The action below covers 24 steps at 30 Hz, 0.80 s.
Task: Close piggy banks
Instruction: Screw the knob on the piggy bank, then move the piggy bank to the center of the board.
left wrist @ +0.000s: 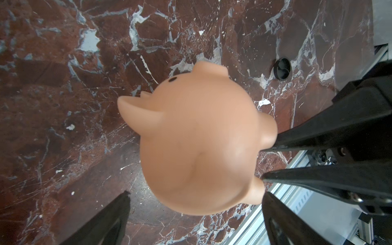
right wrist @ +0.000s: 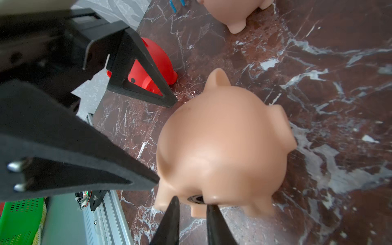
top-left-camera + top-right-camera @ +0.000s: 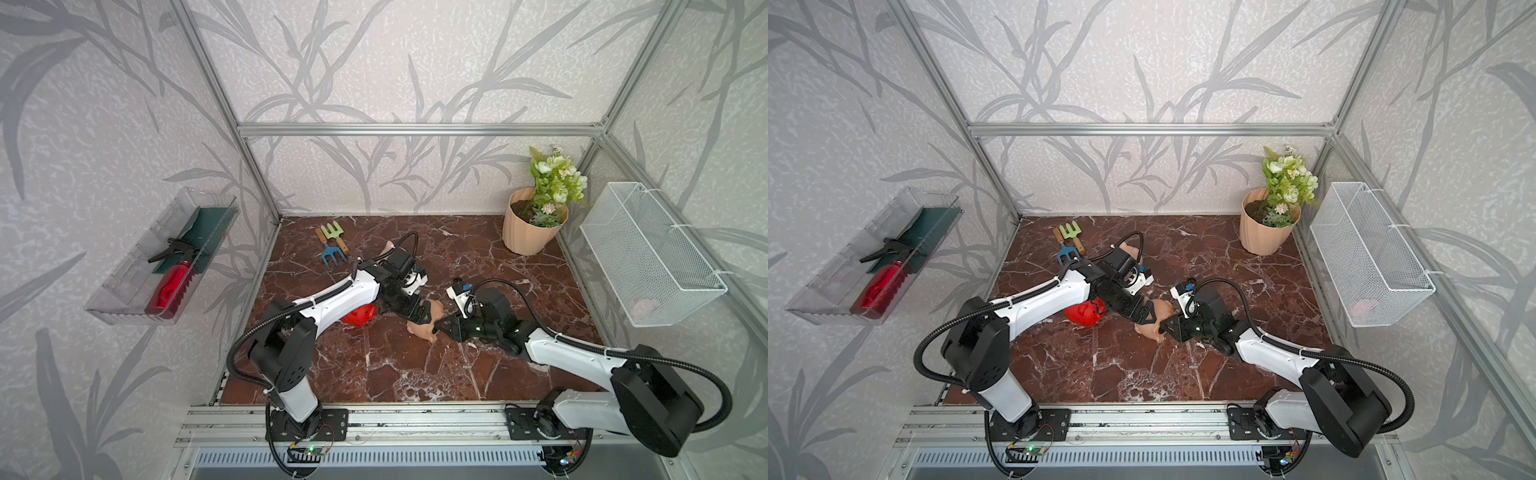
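**Middle pig being plugged: one closure in hand, more left**

Right claw: jaws nearly together at the underside of the tan pig. They pinch what looks like a small black plug at the belly hole. How deep it sits is not visible. The pig is tipped, belly toward this claw, on or just above the tabletop; contact cannot be told.

Left claw: jaws wide apart, straddling the same pig from the opposite side. One finger is clear of the body. The other sits just beside the flank, contact unclear. By my reading it is not gripping.

Just past the pig, near the right claw's body: a loose plug lies flat on the tabletop, apart from the pig.

Behind the left claw, under its arm: red pig on its side. A round opening seems to show, with no plug in it.

Farthest beyond the left claw: second tan pig, upright on its legs. Its belly is hidden, so I cannot tell whether it is closed.

Status (judgement): one pig is being closed. The red one is left, and the spare plug fits that. Far pig unknown. Midway at best.
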{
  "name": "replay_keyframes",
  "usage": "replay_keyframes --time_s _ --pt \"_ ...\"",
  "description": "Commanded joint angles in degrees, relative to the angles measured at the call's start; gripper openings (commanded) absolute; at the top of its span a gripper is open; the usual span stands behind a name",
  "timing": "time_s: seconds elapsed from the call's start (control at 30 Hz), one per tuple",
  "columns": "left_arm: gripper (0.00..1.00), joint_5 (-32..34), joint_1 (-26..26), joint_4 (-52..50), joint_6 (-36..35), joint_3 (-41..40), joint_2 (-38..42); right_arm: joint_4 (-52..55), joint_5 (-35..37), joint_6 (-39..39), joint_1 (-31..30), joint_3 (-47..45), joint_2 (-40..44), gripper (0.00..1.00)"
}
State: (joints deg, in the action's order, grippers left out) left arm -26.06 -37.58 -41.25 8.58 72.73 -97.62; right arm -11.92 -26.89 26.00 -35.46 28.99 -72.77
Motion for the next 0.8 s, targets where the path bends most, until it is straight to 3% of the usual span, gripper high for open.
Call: replay_keyframes --time_s 0.0,0.53,0.77 --pt "0.96 2.5 -1.2 -3.1 -2.9 3.0 -1.5 4.3 0.6 -1.8 0.8 -0.6 3.0 0.24" --pt "0.97 10.1 -5.1 -6.1 -1.4 8.6 -8.2 21.1 6.3 -2.1 6.1 2.5 16.9 0.22" --pt "0.95 12.3 -5.4 -6.2 -0.2 8.9 -9.9 22.7 8.1 -2.1 7.2 2.6 21.4 0.22"
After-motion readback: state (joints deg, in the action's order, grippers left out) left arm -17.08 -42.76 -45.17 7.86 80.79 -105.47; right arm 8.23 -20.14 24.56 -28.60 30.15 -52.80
